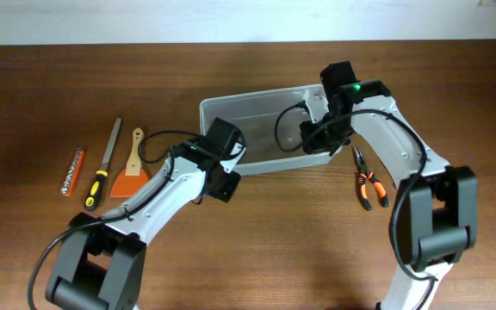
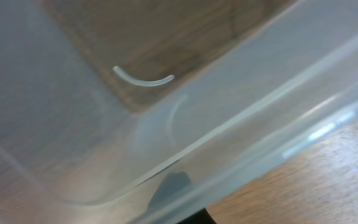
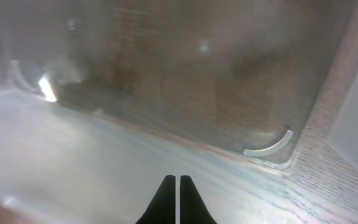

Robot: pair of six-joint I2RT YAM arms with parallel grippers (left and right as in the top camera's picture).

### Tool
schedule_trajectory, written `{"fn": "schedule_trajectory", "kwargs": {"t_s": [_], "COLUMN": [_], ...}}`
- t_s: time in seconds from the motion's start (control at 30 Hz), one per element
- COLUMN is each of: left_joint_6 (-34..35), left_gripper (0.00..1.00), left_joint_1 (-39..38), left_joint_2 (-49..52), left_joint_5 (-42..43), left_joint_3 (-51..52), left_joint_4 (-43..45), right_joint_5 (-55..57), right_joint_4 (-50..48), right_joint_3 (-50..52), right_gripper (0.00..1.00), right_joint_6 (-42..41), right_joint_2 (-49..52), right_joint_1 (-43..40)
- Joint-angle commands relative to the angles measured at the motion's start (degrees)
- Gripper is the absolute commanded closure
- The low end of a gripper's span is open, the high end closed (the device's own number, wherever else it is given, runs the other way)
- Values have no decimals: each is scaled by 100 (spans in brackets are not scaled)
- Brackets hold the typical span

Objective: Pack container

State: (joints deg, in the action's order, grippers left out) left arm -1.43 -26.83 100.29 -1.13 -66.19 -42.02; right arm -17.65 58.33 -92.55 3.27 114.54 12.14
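Container between left gripper and right gripper, on wood-grain table.
Smooth clear plastic, rounded corners, right at both tips. Right: dark tapered fingers narrow, tips together. Left: shut.

Dark brown wooden table under even light, pale wall behind.

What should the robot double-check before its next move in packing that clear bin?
1. Container upright: ok.
2. Container empty, with room for tools: ok.
3. Pliers, scraper and file lying outside it, unobstructed: ok.
4. Right end effector fingers together: ok. Whether it grips the container: cannot tell.
5. Left end effector at the container's near left corner: ok. Open or shut: shut.
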Motion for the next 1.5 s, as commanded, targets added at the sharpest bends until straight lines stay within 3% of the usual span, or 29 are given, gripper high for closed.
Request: {"fn": "schedule_trajectory", "kwargs": {"t_s": [0.0,0.23,0.37,0.53,0.6,0.73,0.97,1.07,1.2,1.47], "left_joint_6": [61,79,79,83,83,81,72,52,33,37], "left_gripper": [98,98,98,98,89,55,49,1,1,1], "left_joint_1": [138,299,299,299,302,409,855,990,1174,1526], "left_joint_2": [11,-114,-549,-1377,-1738,-2299,-3165,-3488,-3703,-3700], "left_joint_5": [-66,-13,-13,-22,-85,-365,-754,-999,-1574,-1655], "left_joint_3": [37,-162,-474,-813,-914,-1143,-1390,-1390,-1390,-1390], "left_joint_4": [70,-236,-737,-1123,-1119,-1119,-903,-745,-774,-1156], "right_joint_5": [-9,450,1093,1029,922,907,796,442,389,391], "right_joint_4": [-2,-92,-179,-170,-184,-247,-297,-295,-302,-61], "right_joint_3": [35,-214,-293,-291,-291,-247,-142,-142,-140,-140], "right_gripper": [96,96,96,96,96,96,96,96,96,96], "right_joint_6": [81,72,-81,-133,-186,-269,-535,-533,-533,-531], "right_joint_2": [-483,-1038,-1119,-938,-905,-789,-81,118,188,192], "right_joint_1": [57,-33,-334,-916,-1119,-1379,-1213,-1106,-946,-560]}}
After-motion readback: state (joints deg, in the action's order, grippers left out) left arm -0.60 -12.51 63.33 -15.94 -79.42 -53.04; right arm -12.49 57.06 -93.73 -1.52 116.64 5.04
